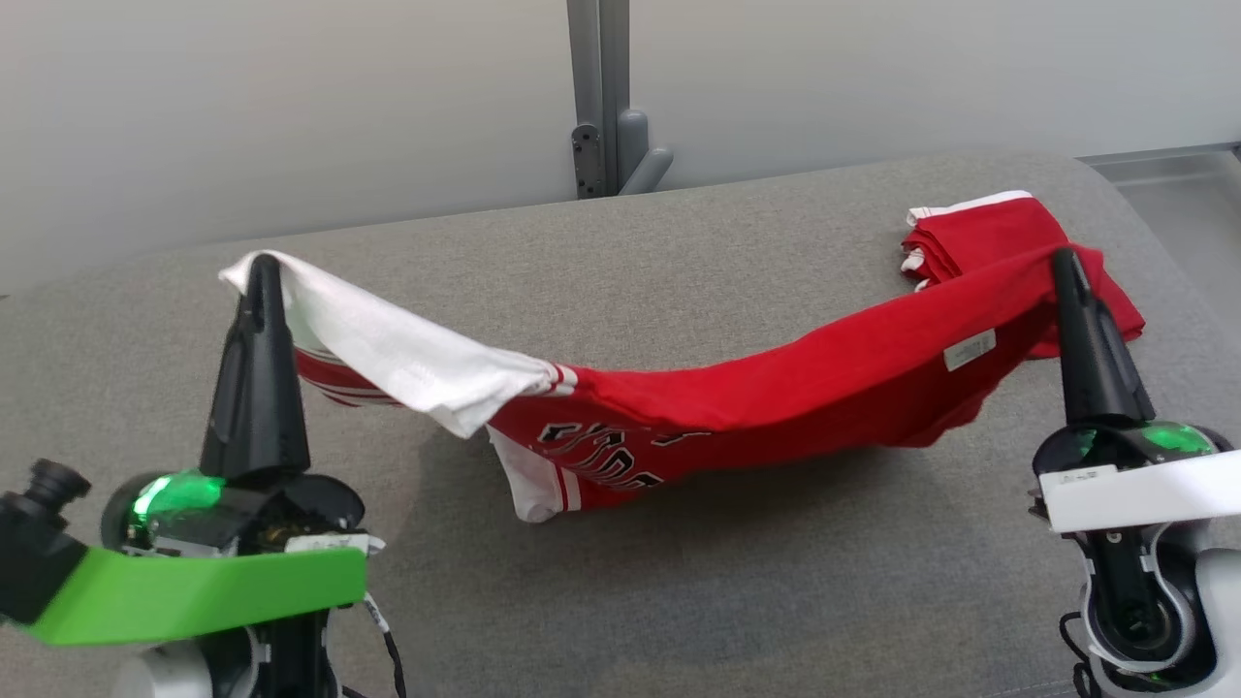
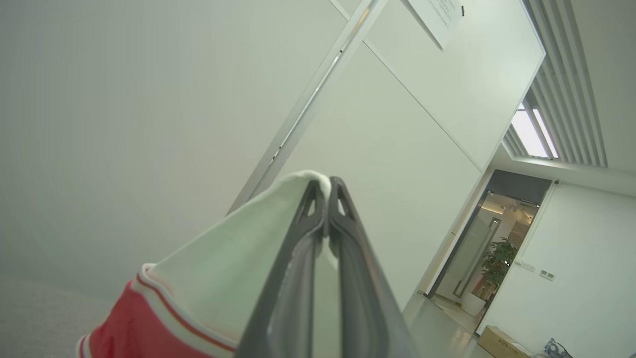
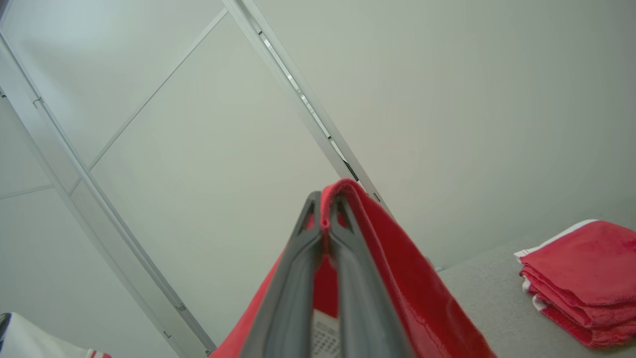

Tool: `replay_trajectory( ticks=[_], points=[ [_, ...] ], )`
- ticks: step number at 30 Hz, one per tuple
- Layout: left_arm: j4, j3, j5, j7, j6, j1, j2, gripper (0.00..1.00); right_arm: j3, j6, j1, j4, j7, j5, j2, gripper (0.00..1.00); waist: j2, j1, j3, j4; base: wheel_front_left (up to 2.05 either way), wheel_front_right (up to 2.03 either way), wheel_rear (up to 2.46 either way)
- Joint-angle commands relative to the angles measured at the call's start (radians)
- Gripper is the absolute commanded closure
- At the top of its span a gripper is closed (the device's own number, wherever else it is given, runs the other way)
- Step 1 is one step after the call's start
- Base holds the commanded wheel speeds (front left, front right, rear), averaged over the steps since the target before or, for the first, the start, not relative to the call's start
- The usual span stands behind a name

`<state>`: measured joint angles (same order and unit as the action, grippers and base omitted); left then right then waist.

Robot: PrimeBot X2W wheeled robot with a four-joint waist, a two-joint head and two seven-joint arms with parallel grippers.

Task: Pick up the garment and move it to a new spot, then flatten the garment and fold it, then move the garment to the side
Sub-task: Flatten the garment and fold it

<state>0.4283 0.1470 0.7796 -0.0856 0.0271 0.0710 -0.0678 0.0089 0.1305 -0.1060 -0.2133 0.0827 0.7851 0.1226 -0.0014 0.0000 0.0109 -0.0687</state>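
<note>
holding the red and white garment [image 1: 776, 388] stretched between my two arms, i am pinching its white end in my left tool [image 1: 260, 267], fingers pressed together on the cloth, and its red edge in my right tool [image 1: 1064, 260], clamped the same way. its middle is sagging low over the grey counter [image 1: 679, 582], lettering facing me. a folded red cloth [image 1: 979, 233] is lying on the counter's far right, behind my right tool.

Lettering [image 1: 601, 456] on garment [image 1: 776, 388] crumpled, unreadable, label [image 1: 970, 349] print too small, red stack [image 1: 979, 233] partly behind right pincer [image 1: 1062, 254]
</note>
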Motion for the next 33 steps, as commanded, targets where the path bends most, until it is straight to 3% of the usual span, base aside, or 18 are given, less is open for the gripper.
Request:
replay_trajectory(
  ticks=[1, 8, 13, 17, 21, 25, 29, 33],
  points=[
    [0.043, -0.011, 0.009, 0.016, 0.007, 0.027, -0.015, 1.0, -0.015, 0.0, 0.015, -0.052, -0.016, 0.01, 0.0, 1.0, 0.0014, 0.0, -0.001, -0.014, 0.0, 0.0, 0.0],
    [0.223, -0.023, 0.035, 0.096, 0.034, 0.118, -0.044, 1.0, -0.093, 0.0, 0.032, -0.264, -0.095, 0.078, -0.024, 1.0, 0.0014, 0.0, -0.041, -0.018, 0.0, 0.0, 0.0],
    [0.25, -0.022, 0.049, 0.145, 0.046, 0.198, -0.06, 1.0, -0.128, 0.0, 0.009, -0.311, -0.148, 0.11, -0.037, 1.0, 0.0014, 0.0, -0.111, -0.006, 0.0, 0.0, 0.0],
    [0.173, -0.038, 0.075, 0.165, 0.04, 0.324, -0.059, 1.0, -0.14, 0.0, -0.089, -0.266, -0.195, 0.124, -0.042, 1.0, 0.0014, 0.0, -0.227, 0.011, 0.0, 0.0, 0.0],
    [0.038, -0.064, 0.084, 0.189, 0.031, 0.533, -0.079, 1.0, -0.139, 0.0, -0.289, -0.16, -0.245, 0.1, -0.042, 1.0, 0.0014, 0.0, -0.366, 0.026, 0.0, 0.0, 0.0],
    [-0.158, -0.087, 0.035, 0.192, 0.013, 0.819, -0.128, 1.0, -0.141, 0.0, -0.611, 0.031, -0.257, 0.039, -0.048, 1.0, 0.0014, 0.0, -0.491, 0.031, 0.0, 0.0, 0.0],
    [-0.41, -0.101, -0.036, 0.134, -0.011, 1.112, -0.168, 1.0, -0.123, 0.0, -0.949, 0.292, -0.187, -0.082, -0.052, 1.0, 0.0014, 0.0, -0.558, 0.034, 0.0, 0.0, 0.0],
    [-0.625, -0.102, -0.089, 0.025, -0.038, 1.339, -0.168, 1.0, -0.108, 0.0, -1.212, 0.565, -0.06, -0.203, -0.051, 1.0, 0.0014, 0.0, -0.571, 0.049, 0.0, 0.0, 0.0]
  ],
)
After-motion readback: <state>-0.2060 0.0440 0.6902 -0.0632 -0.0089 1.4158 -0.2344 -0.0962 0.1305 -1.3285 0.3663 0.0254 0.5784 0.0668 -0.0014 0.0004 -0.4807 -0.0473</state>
